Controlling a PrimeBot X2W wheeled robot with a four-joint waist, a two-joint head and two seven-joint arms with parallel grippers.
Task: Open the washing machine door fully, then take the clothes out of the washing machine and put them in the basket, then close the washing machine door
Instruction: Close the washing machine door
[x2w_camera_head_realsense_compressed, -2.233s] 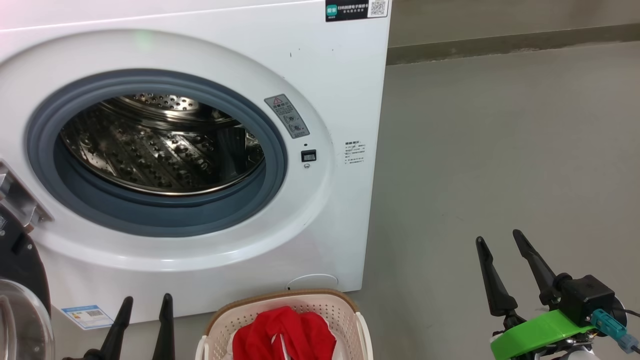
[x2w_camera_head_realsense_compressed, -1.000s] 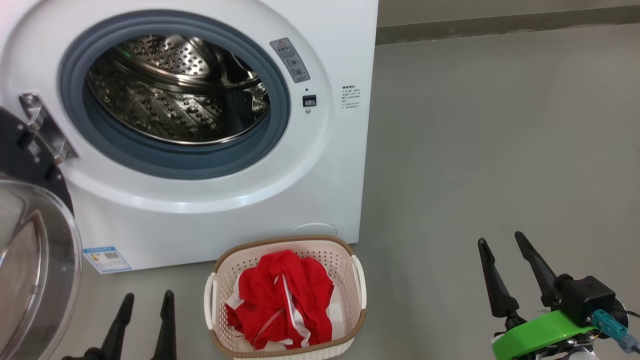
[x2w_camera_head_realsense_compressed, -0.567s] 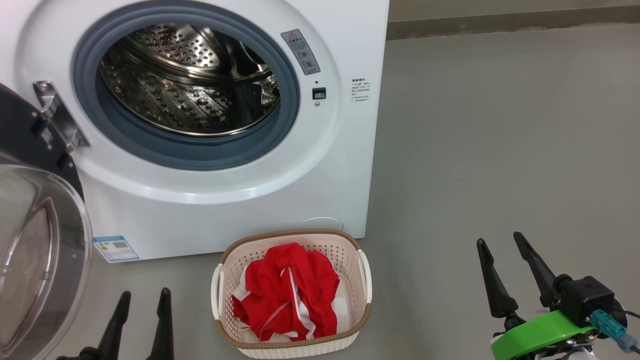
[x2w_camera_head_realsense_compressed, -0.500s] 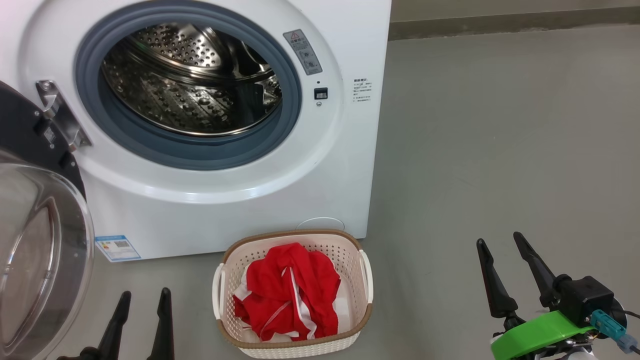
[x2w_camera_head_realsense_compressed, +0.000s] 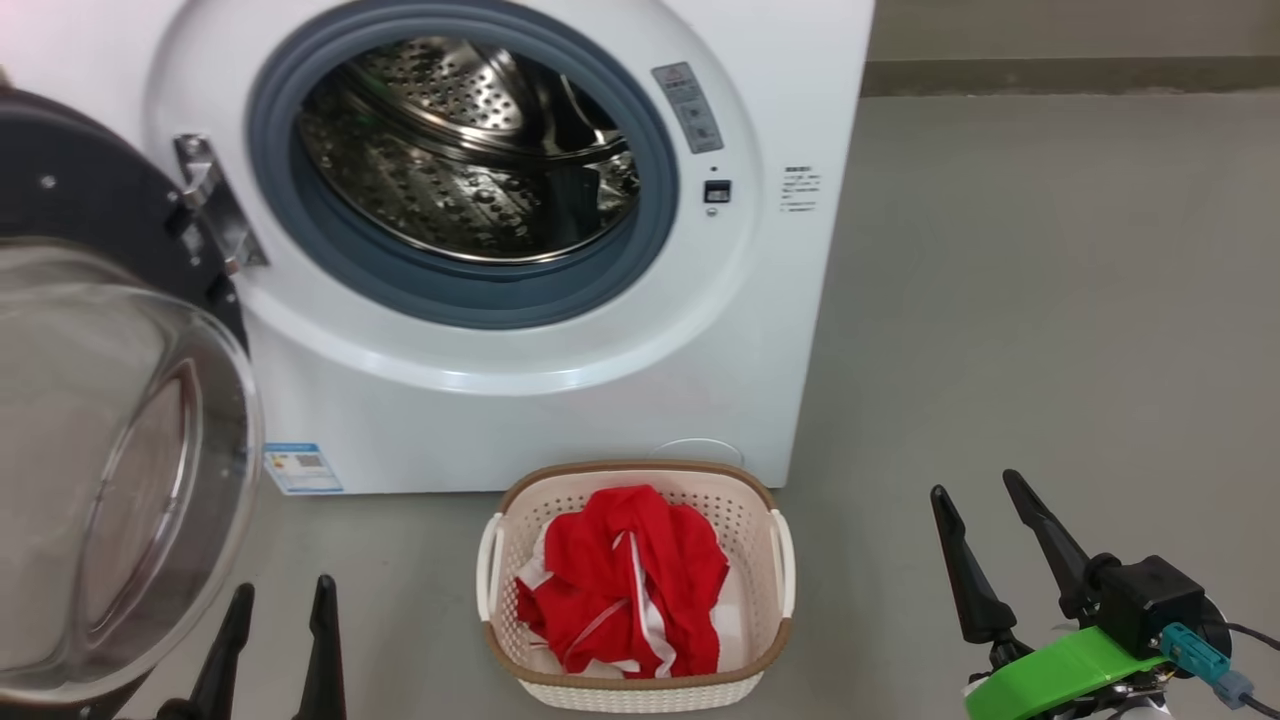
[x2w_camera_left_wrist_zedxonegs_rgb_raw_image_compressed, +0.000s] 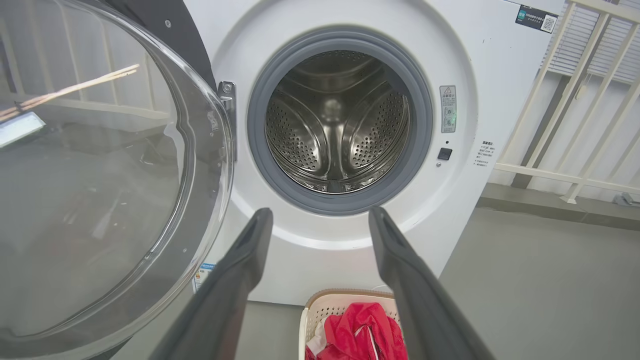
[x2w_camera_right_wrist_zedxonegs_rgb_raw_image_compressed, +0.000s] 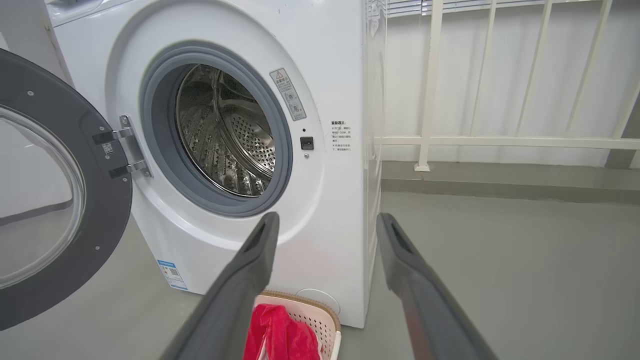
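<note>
The white washing machine (x2w_camera_head_realsense_compressed: 560, 400) stands in front of me with its steel drum (x2w_camera_head_realsense_compressed: 470, 160) bare inside. The washing machine door (x2w_camera_head_realsense_compressed: 110, 460) hangs swung out on the left, its glass bowl facing me. On the floor before the machine sits the basket (x2w_camera_head_realsense_compressed: 770, 500), and the red clothes (x2w_camera_head_realsense_compressed: 630, 580) lie heaped in it. My left gripper (x2w_camera_head_realsense_compressed: 284, 587) is open and holds nothing, low between the door and the basket. My right gripper (x2w_camera_head_realsense_compressed: 974, 483) is open with nothing in it, over the floor right of the basket. The left wrist view looks past the left gripper (x2w_camera_left_wrist_zedxonegs_rgb_raw_image_compressed: 320, 212) into the drum (x2w_camera_left_wrist_zedxonegs_rgb_raw_image_compressed: 337, 130).
Grey floor (x2w_camera_head_realsense_compressed: 1050, 300) stretches to the right of the machine. A white railing (x2w_camera_right_wrist_zedxonegs_rgb_raw_image_compressed: 430, 100) and a low wall ledge stand behind it on the right. The open door (x2w_camera_right_wrist_zedxonegs_rgb_raw_image_compressed: 50, 200) juts out over the floor on the left.
The head camera has pulled back and turned left, so the machine, door and basket sit further right in the picture. Both grippers stay open and have moved along with me.
</note>
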